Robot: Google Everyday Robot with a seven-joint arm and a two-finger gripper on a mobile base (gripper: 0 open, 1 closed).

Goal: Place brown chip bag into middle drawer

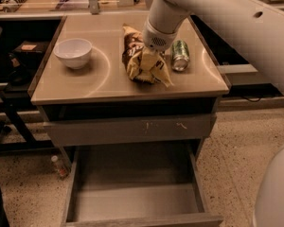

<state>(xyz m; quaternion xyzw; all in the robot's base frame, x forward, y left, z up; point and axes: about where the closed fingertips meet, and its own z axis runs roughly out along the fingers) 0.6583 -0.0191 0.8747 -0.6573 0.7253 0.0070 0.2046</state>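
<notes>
The brown chip bag [144, 67], crinkly dark brown and pale yellow, lies bunched on the tan counter top [99, 79], between the bowl and the can. My gripper [150, 55] comes down from the upper right onto the bag's middle, and its tip is hidden behind the round white wrist [159, 36]. The middle drawer [132, 203] stands pulled out below the counter, a grey metal tray with a bare floor and low side walls. Nothing lies in it.
A white bowl [73, 52] stands left of the bag and a green can [181, 55] lies just right of it. A shut drawer front with pale scratch marks [132, 129] sits above the open drawer. A small bottle [58, 167] stands on the floor at left.
</notes>
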